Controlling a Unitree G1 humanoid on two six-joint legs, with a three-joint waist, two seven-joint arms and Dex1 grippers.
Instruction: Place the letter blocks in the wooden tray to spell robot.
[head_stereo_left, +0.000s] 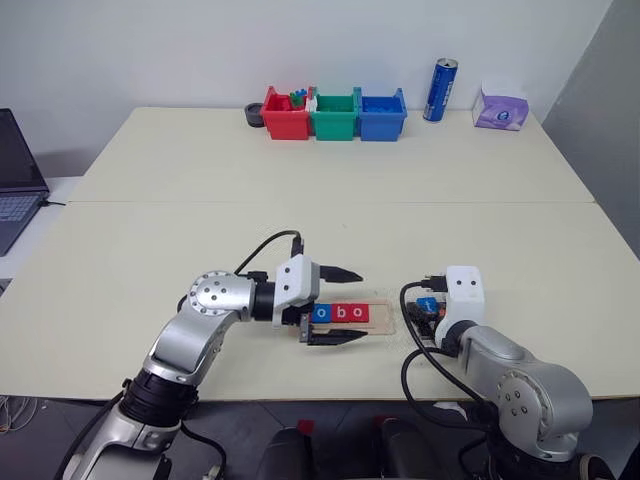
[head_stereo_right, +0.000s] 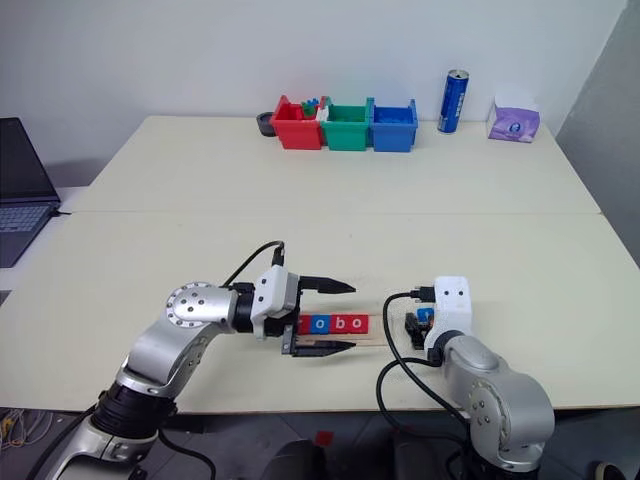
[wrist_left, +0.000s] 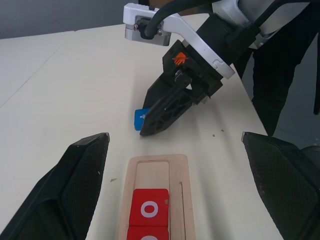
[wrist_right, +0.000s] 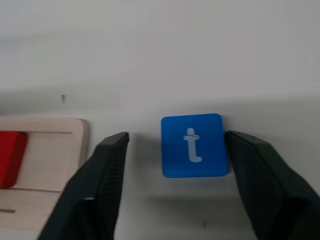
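The wooden tray (head_stereo_left: 381, 317) lies near the table's front edge with red and blue letter blocks (head_stereo_right: 338, 323) in a row; its right end slot (wrist_left: 152, 176) is bare. My left gripper (head_stereo_left: 352, 306) is open, one finger beyond the tray and one in front of it, holding nothing. Just right of the tray, the blue "t" block (wrist_right: 192, 145) lies flat on the table. My right gripper (wrist_right: 177, 137) points down over it, open, with a finger on each side: one close against the block's edge, the other apart from it.
Red (head_stereo_left: 285, 112), green (head_stereo_left: 335, 115) and blue (head_stereo_left: 382, 113) plastic bins stand in a row at the far edge, with a blue can (head_stereo_left: 441, 90) and a purple tissue box (head_stereo_left: 500, 107) to their right. A laptop (head_stereo_left: 15, 180) sits off the table's left side.
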